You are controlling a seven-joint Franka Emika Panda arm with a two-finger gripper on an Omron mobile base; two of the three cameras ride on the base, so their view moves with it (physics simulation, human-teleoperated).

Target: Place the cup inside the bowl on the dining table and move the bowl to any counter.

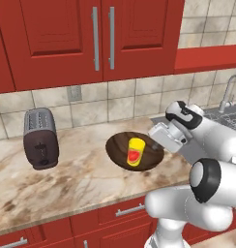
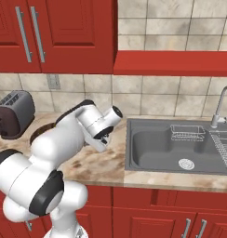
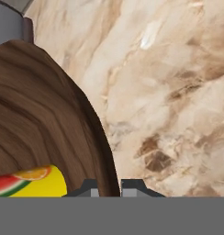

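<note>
Dark toaster left on the marble, grey sink with faucet right.

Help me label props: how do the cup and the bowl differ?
The cup is yellow with a red mark; the bowl is dark wood-grain. The cup is narrow and upright; the bowl is wide and shallow. The cup stands inside the bowl, whose rim the gripper pinches. Both are round.

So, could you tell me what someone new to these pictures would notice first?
Most striking is the yellow cup standing inside the dark wooden bowl, which the gripper pinches shut by its rim over the marble counter. To the bowl's left stands a dark toaster, and on the arm's other side lies a grey sink with a faucet.
</note>
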